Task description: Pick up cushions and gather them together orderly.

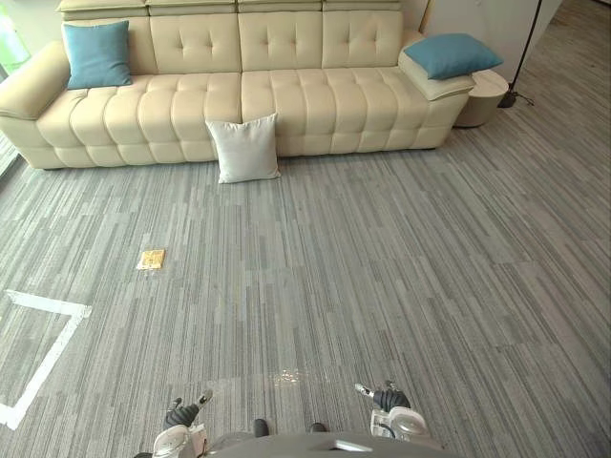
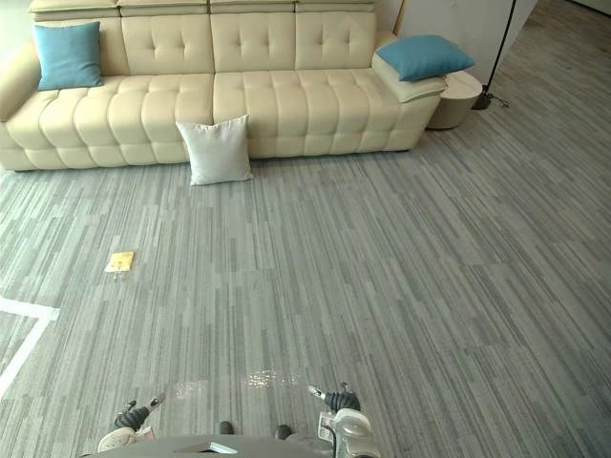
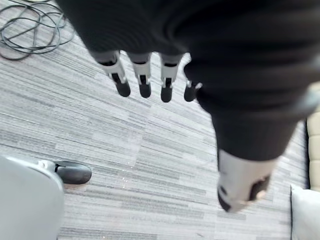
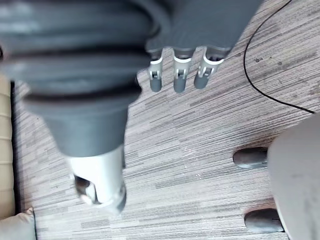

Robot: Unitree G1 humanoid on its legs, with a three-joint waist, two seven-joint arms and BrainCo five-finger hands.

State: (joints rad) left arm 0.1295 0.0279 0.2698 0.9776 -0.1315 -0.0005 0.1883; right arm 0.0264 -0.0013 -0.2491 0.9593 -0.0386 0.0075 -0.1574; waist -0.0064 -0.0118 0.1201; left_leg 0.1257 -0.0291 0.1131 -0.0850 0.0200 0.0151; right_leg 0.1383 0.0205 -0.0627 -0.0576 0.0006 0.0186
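Note:
A white cushion [image 1: 245, 147] stands on the carpet, leaning against the front of the cream sofa [image 1: 286, 91]. One blue cushion [image 1: 97, 53] leans upright at the sofa's left end. Another blue cushion [image 1: 452, 54] lies on the sofa's right arm. My left hand [image 1: 181, 415] and right hand [image 1: 387, 397] hang low at the near edge, far from the cushions. In the wrist views the left hand's fingers [image 3: 142, 80] and the right hand's fingers [image 4: 177, 77] are straight and hold nothing. A corner of the white cushion [image 3: 305, 212] shows past the left thumb.
A small yellow card [image 1: 151, 259] lies on the grey carpet left of centre. White tape lines [image 1: 43, 358] mark the floor at the near left. A round side table [image 1: 485, 95] and a lamp stand [image 1: 518, 95] sit right of the sofa.

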